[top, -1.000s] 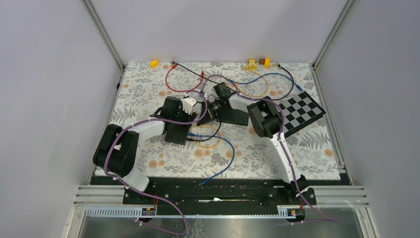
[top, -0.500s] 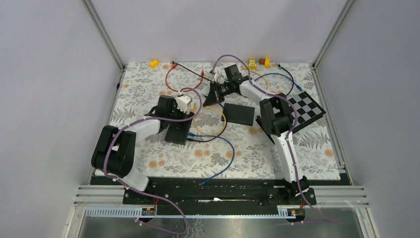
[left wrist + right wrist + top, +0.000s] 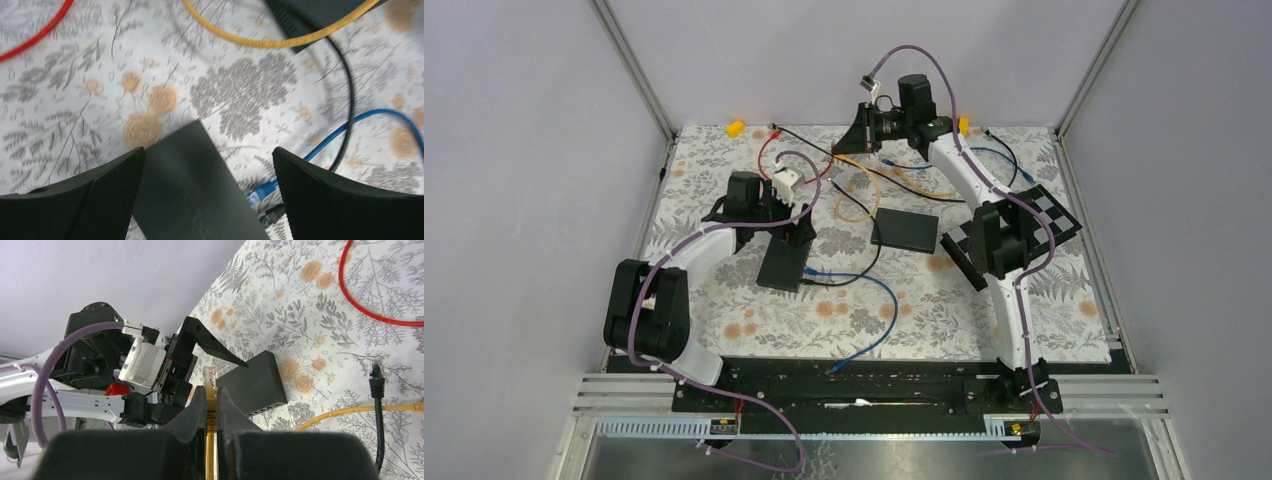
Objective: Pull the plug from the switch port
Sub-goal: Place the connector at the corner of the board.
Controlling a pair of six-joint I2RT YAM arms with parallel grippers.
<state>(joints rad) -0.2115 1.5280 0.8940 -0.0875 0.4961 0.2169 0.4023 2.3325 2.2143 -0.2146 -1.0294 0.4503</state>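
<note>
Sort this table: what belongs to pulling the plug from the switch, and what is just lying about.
Job: yellow plug, shut in the right gripper; its yellow cable; switch below the open left gripper.
Lying about: second switch, probably; red cable; checkerboard; yellow block.

Top cam: we look down from above and behind, over the whole table (image 3: 724, 330). L wrist cam: close, facing down on the switch (image 3: 195, 195). R wrist cam: farther off, facing the same switch (image 3: 255, 385) & left arm (image 3: 95, 352).
</note>
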